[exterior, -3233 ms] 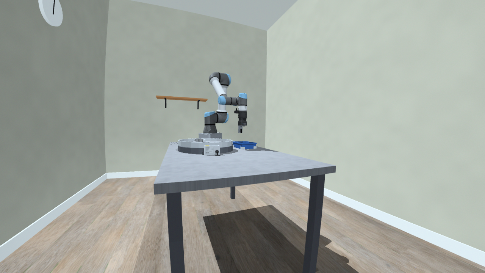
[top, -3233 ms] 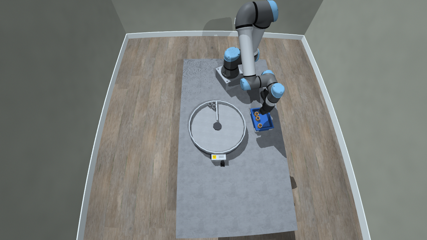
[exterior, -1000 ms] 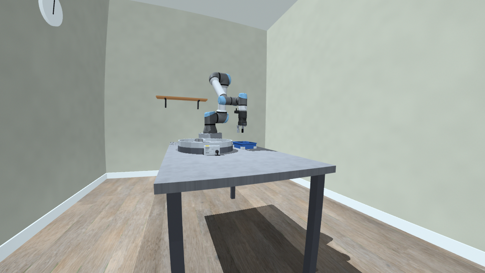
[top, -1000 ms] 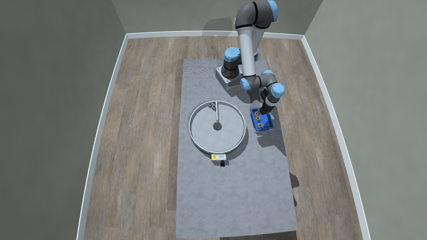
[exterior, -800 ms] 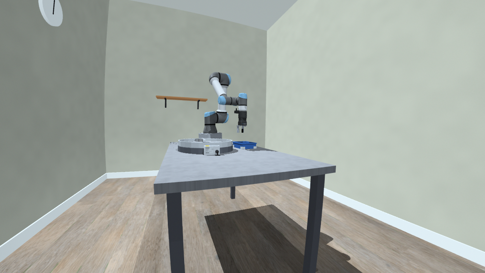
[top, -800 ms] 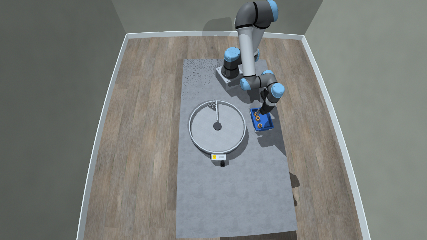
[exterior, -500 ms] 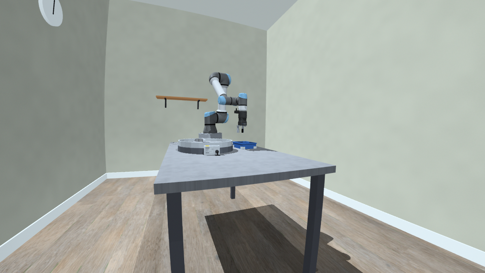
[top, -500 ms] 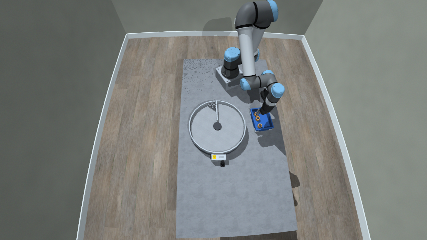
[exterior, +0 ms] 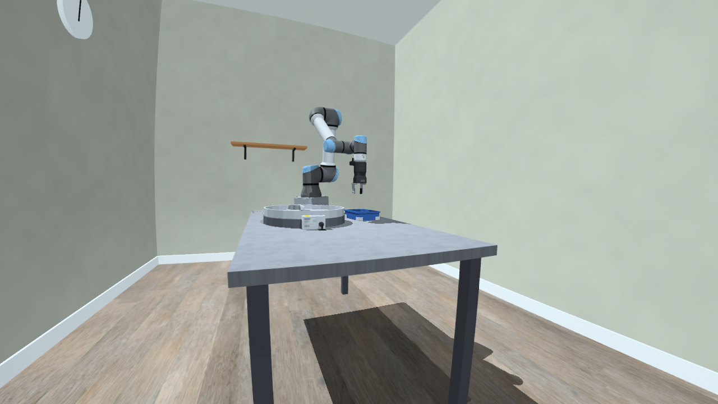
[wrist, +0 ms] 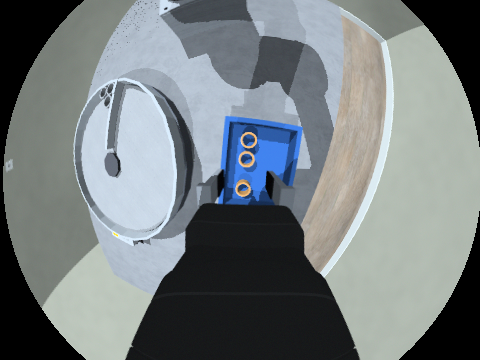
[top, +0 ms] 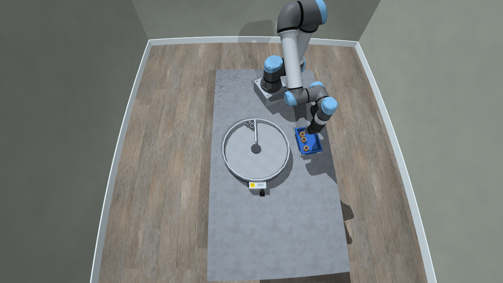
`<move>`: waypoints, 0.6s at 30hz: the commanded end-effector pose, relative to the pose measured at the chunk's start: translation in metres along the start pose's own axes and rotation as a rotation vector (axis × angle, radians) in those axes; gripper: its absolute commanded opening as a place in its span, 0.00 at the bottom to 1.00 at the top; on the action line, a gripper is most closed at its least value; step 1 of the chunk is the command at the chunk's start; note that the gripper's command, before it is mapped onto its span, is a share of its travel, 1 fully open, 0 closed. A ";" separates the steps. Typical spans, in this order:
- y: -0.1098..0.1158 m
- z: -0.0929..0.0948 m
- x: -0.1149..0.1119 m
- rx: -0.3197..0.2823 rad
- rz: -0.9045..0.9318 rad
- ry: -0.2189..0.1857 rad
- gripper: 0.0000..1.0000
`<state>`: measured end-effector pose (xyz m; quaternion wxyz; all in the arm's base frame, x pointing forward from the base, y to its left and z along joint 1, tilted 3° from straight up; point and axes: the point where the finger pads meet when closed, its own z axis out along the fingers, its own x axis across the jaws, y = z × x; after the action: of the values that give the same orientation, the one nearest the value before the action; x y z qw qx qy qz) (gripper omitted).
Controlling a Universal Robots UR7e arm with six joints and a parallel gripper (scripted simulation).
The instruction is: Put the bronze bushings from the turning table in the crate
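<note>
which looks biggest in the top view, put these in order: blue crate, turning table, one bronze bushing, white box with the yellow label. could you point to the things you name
1. turning table (top: 239,158) (exterior: 281,213) (wrist: 140,165)
2. blue crate (top: 312,152) (exterior: 362,216) (wrist: 297,150)
3. white box (top: 261,188) (exterior: 307,222)
4. bronze bushing (top: 305,148) (wrist: 243,188)

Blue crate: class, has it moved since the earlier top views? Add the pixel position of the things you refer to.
No; the crate (top: 311,153) (exterior: 362,216) (wrist: 298,150) sits in the same place beside the turning table (top: 286,150) (exterior: 305,210) (wrist: 176,170).
</note>
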<state>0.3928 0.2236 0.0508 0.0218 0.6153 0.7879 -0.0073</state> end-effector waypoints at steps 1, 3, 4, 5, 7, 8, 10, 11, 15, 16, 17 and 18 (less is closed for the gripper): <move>0.000 0.000 0.000 0.000 0.005 -0.001 1.00; 0.000 0.000 0.000 0.000 0.005 -0.001 1.00; 0.000 0.000 0.000 0.000 0.005 -0.001 1.00; 0.001 -0.003 0.002 0.000 0.044 -0.001 1.00; 0.003 -0.009 0.005 0.001 0.122 -0.001 1.00; 0.004 -0.012 0.007 0.001 0.161 -0.001 1.00; 0.005 -0.015 0.008 0.001 0.201 0.000 1.00; 0.005 -0.015 0.008 0.001 0.201 0.000 1.00; 0.005 -0.015 0.008 0.001 0.201 0.000 1.00; 0.005 -0.015 0.008 0.001 0.201 0.000 1.00; 0.005 -0.015 0.008 0.001 0.201 0.000 1.00; 0.005 -0.015 0.008 0.001 0.201 0.000 1.00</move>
<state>0.3951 0.2330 0.0654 0.0220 0.6899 0.7236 -0.0057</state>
